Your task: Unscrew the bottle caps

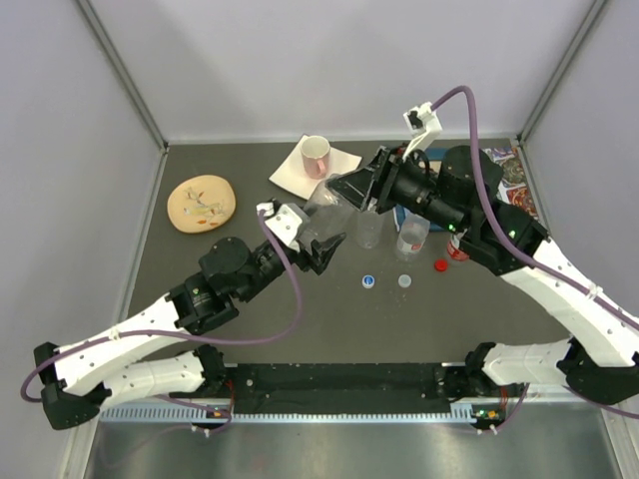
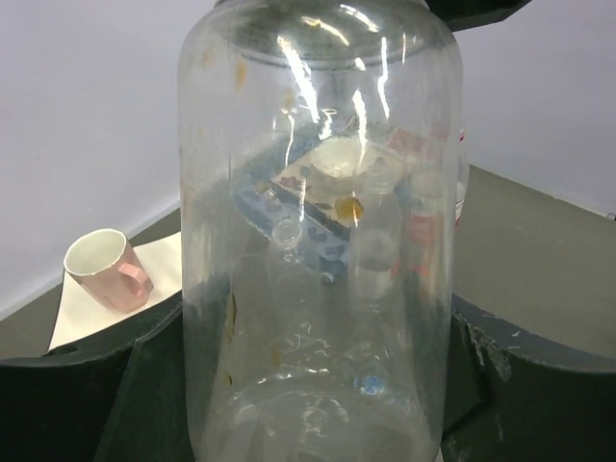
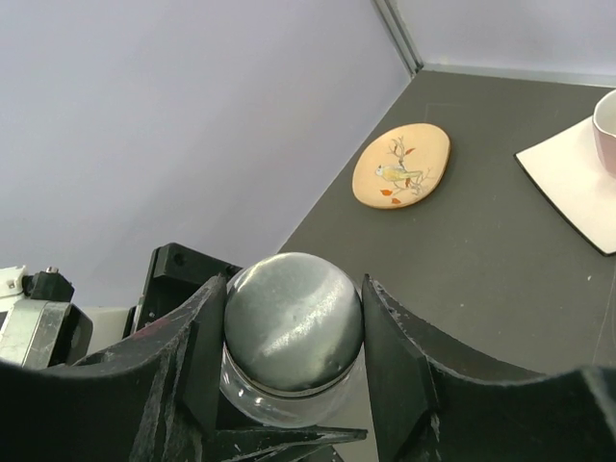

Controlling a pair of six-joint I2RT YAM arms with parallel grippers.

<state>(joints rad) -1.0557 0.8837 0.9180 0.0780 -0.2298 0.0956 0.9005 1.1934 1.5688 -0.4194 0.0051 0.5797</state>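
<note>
My left gripper [image 1: 318, 238] is shut on the squat clear bottle [image 1: 326, 222] and holds it tilted above the table. In the left wrist view the bottle [image 2: 318, 241] fills the frame between my black fingers [image 2: 115, 385]. My right gripper [image 1: 356, 192] is shut on its wide greyish cap [image 3: 294, 322], which sits on the bottle's neck between the fingers [image 3: 404, 356]. Two slim bottles [image 1: 367, 228] [image 1: 411, 236] stand open beside it, and a third [image 1: 457, 245] is partly hidden by the right arm. A blue cap [image 1: 368, 281], a white cap [image 1: 404, 281] and a red cap [image 1: 440, 265] lie on the table.
A pink mug [image 1: 317, 155] stands on a white napkin [image 1: 295, 178] at the back. An orange dish with a bird picture [image 1: 202, 204] lies at the back left. A patterned item [image 1: 515, 178] lies at the back right. Grey walls enclose the table.
</note>
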